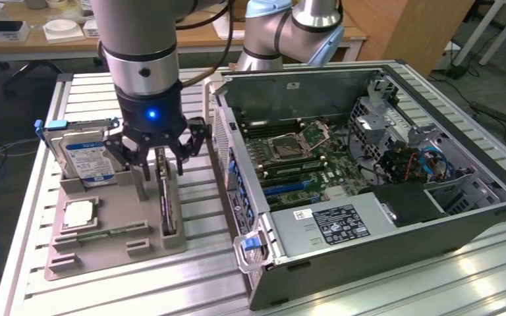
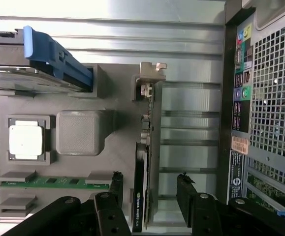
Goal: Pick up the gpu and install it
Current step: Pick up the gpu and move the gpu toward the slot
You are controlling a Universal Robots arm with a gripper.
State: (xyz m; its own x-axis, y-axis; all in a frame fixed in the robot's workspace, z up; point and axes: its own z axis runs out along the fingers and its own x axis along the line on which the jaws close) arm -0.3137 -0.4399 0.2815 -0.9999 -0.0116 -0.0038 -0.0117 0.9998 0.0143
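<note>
You can count one gpu, one hard drive with a blue-white label, one square processor chip and one green memory stick, four parts in all, on one grey holder tray. You also have one open computer case and one gripper with two fingers.

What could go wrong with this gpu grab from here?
1. The gpu stands on edge in the grey holder, nearer one finger of the open hand; closing may tip or wedge it.
2. The hard drive and computer case stand on either side; a slanted lift might clip either.
</note>
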